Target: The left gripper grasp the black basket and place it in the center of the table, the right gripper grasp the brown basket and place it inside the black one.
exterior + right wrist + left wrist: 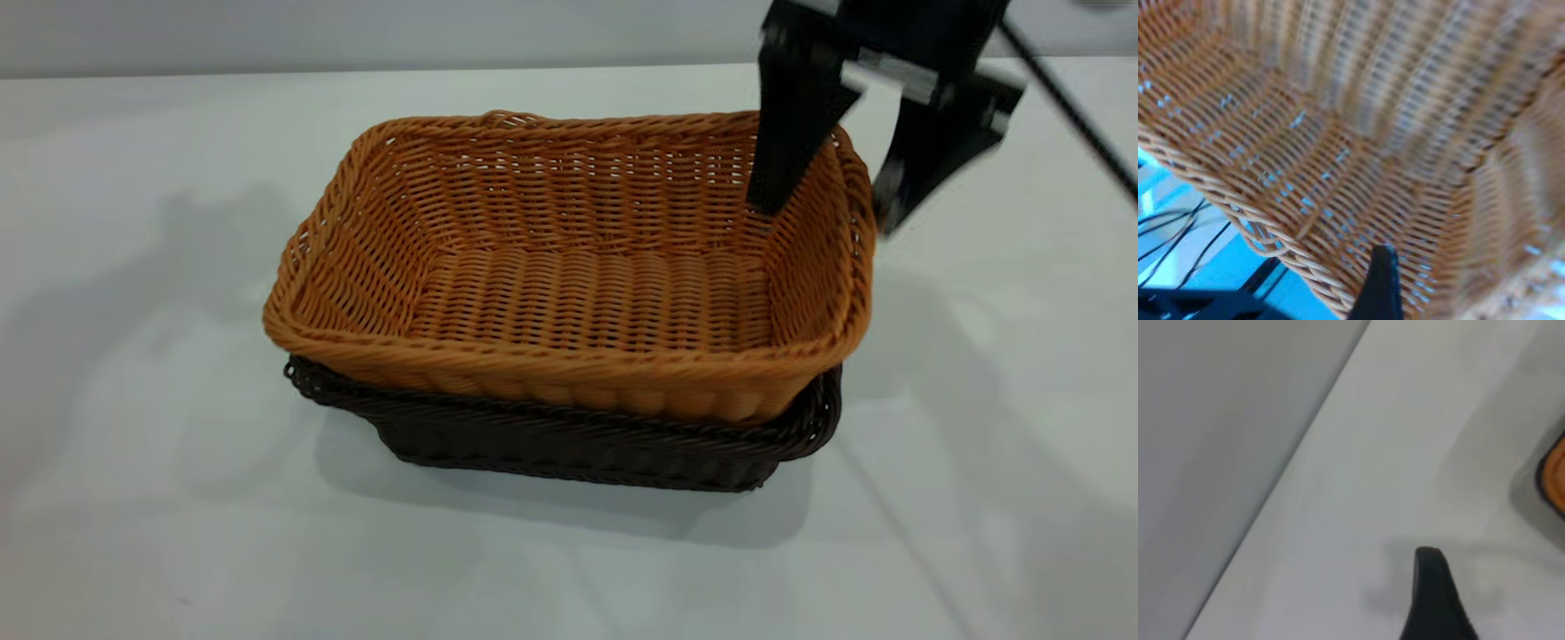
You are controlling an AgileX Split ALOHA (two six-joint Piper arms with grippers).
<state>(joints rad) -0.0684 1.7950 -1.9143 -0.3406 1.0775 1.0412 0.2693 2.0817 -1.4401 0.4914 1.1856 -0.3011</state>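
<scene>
The brown basket [578, 293] sits nested inside the black basket [578, 449] near the middle of the table [133, 267], its right end riding a little higher. My right gripper [825, 213] is open at the brown basket's right end, one finger inside the wall and one outside, straddling the rim. The right wrist view is filled by the brown basket's weave [1338, 133]. My left gripper is out of the exterior view. Its one visible finger [1436, 593] hangs over bare table, far from the baskets' corner [1555, 473], holding nothing.
A black cable [1076, 116] runs down from the right arm at the far right. The table's back edge meets a pale wall [356, 36]. Dark cables and a blue floor [1178, 233] show past the basket rim in the right wrist view.
</scene>
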